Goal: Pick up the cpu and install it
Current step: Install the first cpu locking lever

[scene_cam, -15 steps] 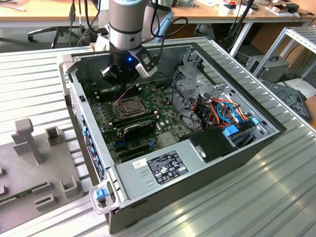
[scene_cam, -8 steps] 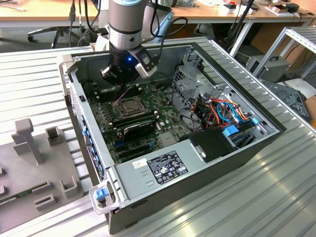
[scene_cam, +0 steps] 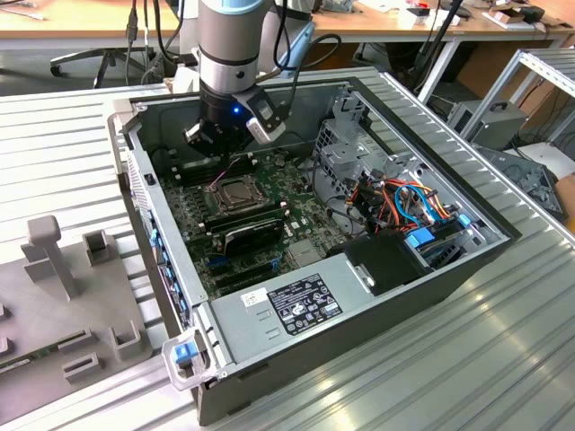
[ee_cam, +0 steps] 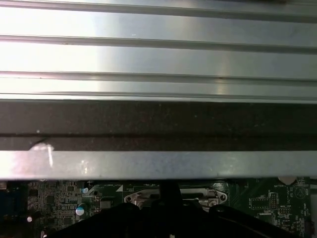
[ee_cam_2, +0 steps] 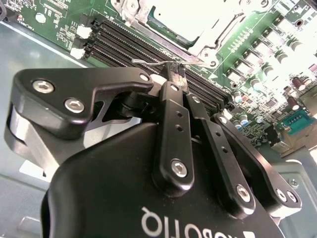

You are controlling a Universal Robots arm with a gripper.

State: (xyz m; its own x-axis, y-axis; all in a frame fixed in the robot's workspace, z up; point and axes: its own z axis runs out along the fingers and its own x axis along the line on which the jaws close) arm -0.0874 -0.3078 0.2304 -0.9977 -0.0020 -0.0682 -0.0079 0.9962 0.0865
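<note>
Exterior view: gripper (scene_cam: 218, 136) down inside the open case (scene_cam: 431, 269), upper centre of frame, just above the socket (scene_cam: 236, 191); second wrist view: fingers (ee_cam_2: 176, 79) together on a thin wire lever (ee_cam_2: 151, 63) beside the socket, cpu hard to pick out.

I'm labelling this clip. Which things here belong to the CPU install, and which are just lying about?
Job in hand: gripper, CPU socket, socket lever, open computer case.
Lying about: memory slots, power supply, coloured cables, grey fixture block.
</note>
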